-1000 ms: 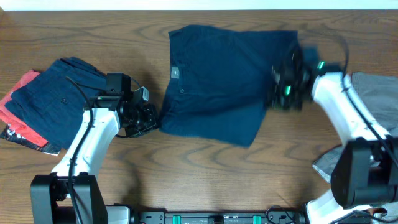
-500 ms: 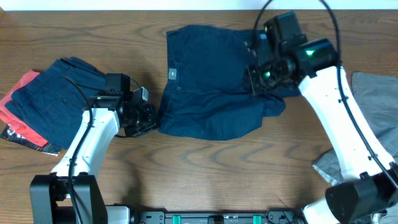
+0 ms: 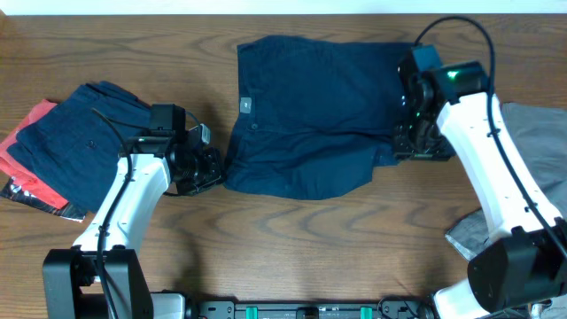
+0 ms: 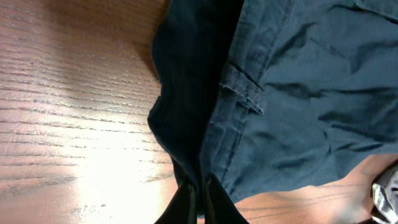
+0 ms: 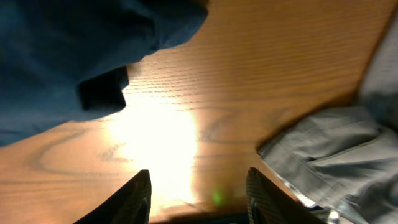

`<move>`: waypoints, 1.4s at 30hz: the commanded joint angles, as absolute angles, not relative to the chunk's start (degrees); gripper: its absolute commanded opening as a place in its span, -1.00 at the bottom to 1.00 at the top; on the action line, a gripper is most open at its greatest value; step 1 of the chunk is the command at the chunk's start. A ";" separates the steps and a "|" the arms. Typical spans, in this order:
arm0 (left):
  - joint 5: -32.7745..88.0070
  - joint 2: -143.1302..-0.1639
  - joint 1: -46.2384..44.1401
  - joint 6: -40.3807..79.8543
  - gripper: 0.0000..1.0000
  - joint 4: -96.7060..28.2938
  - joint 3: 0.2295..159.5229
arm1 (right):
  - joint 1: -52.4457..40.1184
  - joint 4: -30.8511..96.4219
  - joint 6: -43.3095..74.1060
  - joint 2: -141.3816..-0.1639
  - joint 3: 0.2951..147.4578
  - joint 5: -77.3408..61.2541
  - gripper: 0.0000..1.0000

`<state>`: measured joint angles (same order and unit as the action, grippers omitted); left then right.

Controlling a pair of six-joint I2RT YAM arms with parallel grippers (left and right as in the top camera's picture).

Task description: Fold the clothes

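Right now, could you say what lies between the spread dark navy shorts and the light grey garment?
Overhead, the right arm and its jaws stand between the dark navy shorts and light grey garment; the right wrist view shows bare wooden table.

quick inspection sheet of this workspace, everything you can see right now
surface: wooden table, bare wood around the garments
job's things: navy shorts spread mid-table, right side rumpled; folded navy garment lying on a red garment at left; grey garment at right edge
clutter: nothing seen
grippers: left gripper shut on the navy shorts' edge; right gripper open over bare wood, holding nothing
cables: black cable loops above the right arm; thin cable runs over the folded navy garment to the left arm
surroundings: pale strip beyond the table's far edge, nothing else seen
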<state>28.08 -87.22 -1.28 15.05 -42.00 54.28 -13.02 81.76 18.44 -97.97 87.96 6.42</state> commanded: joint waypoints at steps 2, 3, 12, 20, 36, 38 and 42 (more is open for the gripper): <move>27.33 -86.83 -1.04 15.09 -0.88 -42.19 54.35 | -12.67 75.31 19.46 -97.62 79.77 0.36 0.07; 27.33 -86.83 -1.04 15.09 -0.88 -42.19 54.35 | -12.71 72.90 19.46 -97.62 77.54 -0.75 0.10; 27.33 -86.83 -1.04 15.09 -0.88 -42.17 54.35 | -12.82 50.89 23.59 -97.62 62.33 -5.63 0.26; 27.35 -86.83 -1.04 15.11 -0.88 -42.19 54.35 | -14.41 32.62 24.88 -97.62 54.92 -16.64 0.32; 27.35 -86.83 -1.04 15.11 -0.88 -42.24 54.35 | -19.33 31.81 27.33 -97.58 51.18 -12.64 -0.97; 27.35 -86.85 -1.04 15.11 -0.88 -42.24 54.35 | -18.52 35.11 28.32 -96.99 51.88 -10.48 -0.98; 27.35 -86.83 -1.04 15.11 -0.88 -42.50 54.35 | -15.16 48.88 28.27 -92.62 58.81 -5.41 -0.98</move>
